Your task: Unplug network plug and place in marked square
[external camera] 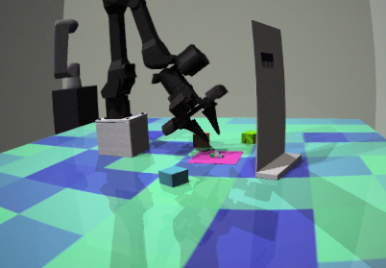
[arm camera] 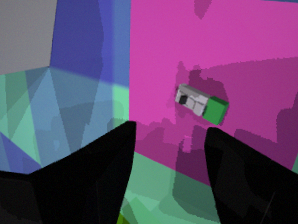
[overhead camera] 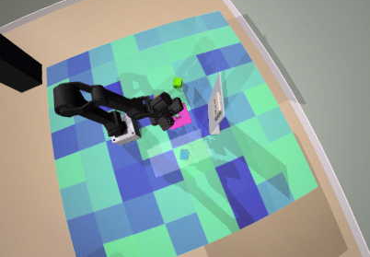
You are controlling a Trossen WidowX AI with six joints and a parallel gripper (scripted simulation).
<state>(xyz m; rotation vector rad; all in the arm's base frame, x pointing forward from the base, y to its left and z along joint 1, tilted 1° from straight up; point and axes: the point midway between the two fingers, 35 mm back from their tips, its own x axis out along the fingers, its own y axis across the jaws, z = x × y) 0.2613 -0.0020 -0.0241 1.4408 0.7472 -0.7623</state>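
The network plug [overhead camera: 177,115] [external camera: 217,155] [arm camera: 201,100], small and grey-white with a green end, lies flat on the magenta marked square [overhead camera: 185,121] [external camera: 231,158] [arm camera: 253,43]. It is apart from the fingers. My gripper [overhead camera: 172,115] [external camera: 211,138] [arm camera: 170,133] is open and empty. It hangs tilted just above the near edge of the square, a little short of the plug. The upright grey panel [overhead camera: 215,112] [external camera: 269,108] stands to the right of the square, and its socket [external camera: 267,60] sits high on it.
A lime cube [overhead camera: 178,83] [external camera: 249,136] lies behind the square. A teal cube [overhead camera: 184,154] [external camera: 173,176] lies in front of it. A brown block [external camera: 202,139] sits behind the fingers. The arm's grey base block [overhead camera: 124,132] [external camera: 122,134] is to the left, and a black box [overhead camera: 18,68] [external camera: 74,108] stands beyond it.
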